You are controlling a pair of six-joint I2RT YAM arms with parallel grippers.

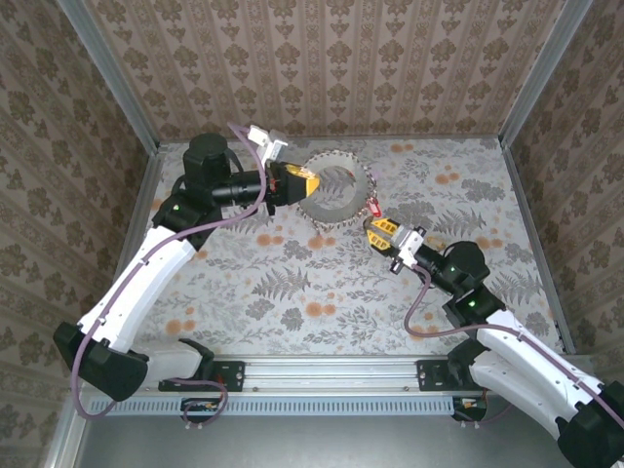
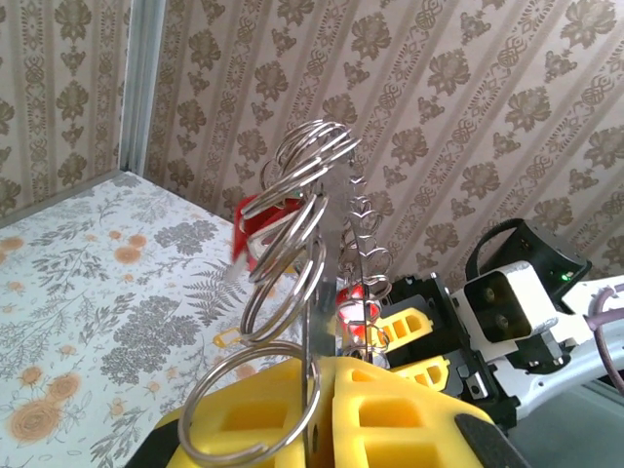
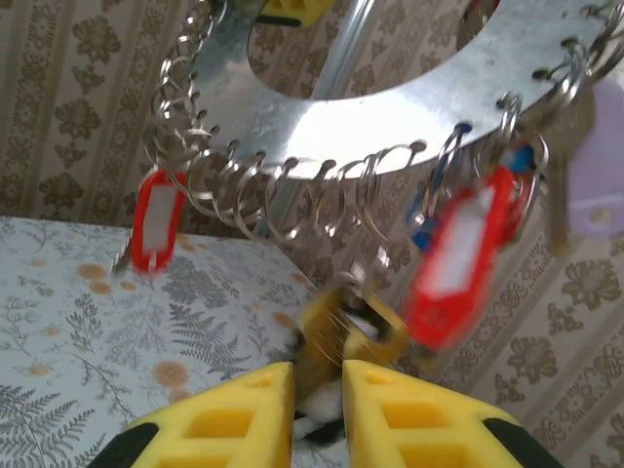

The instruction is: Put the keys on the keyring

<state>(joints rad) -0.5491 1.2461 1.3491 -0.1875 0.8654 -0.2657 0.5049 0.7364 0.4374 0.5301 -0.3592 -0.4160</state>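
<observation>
The keyring (image 1: 336,210) is held up off the tabletop (image 1: 292,283), over its far middle part, not far from the far edge. It is seen as a flat silver disc with a round hole in its middle, and its rim is hung all round with wire split rings.

The left fingers (image 1: 302,182) are closed tight on the disc's left rim. In the left wrist view these yellow fingers (image 2: 366,390) are pressed on the thin plate from both sides, so that the keyring (image 2: 310,292) is seen edge-on and rising upright from them, with its split rings fanned out to the left.

The right fingers (image 1: 378,230) are placed at the near right rim of the disc, just beside a red tag (image 1: 371,206) that hangs there. In the right wrist view the fingers (image 3: 361,380) are set narrow, with a slim gap left between them, just under the keyring (image 3: 390,117). A blurred yellow piece (image 3: 341,327) with a glint of metal is seen right at their tips. It is not gripped, as the fingers are still closing.

Two red tags are hung from the rim above, one (image 3: 154,219) at the left and a larger, blurred one (image 3: 458,258) at the right.
</observation>
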